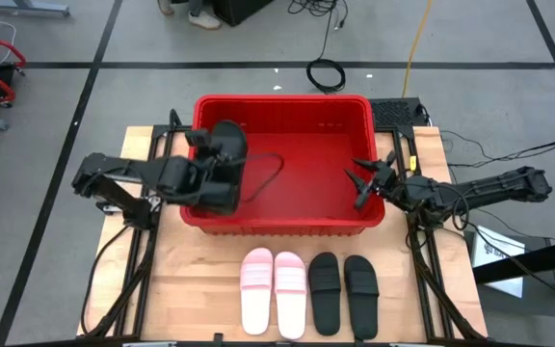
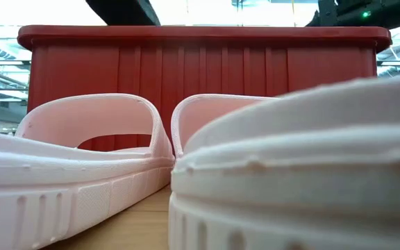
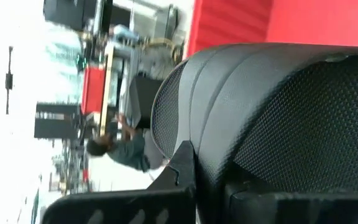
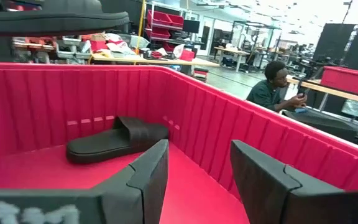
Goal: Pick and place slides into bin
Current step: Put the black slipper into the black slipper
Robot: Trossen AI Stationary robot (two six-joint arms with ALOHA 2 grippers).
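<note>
High view: a flat black open-toe slide (image 1: 227, 143) with a broad strap, pinched by the left gripper (image 1: 215, 164) above the left end of the large rectangular red plastic bin (image 1: 282, 226).
Counted six in all: that held one, a second black slide (image 4: 117, 140) flat on the bin floor, and four in a row on the wooden table (image 1: 191, 280) before the bin, two pale pink slides (image 1: 256, 289) beside two black slides (image 1: 324, 292). Right gripper (image 1: 362, 183) part open, empty, at the bin's right rim.

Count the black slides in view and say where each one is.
4: two black slides side by side on the table, at and; one lying in the bin at; one held by the left gripper over the bin.
</note>
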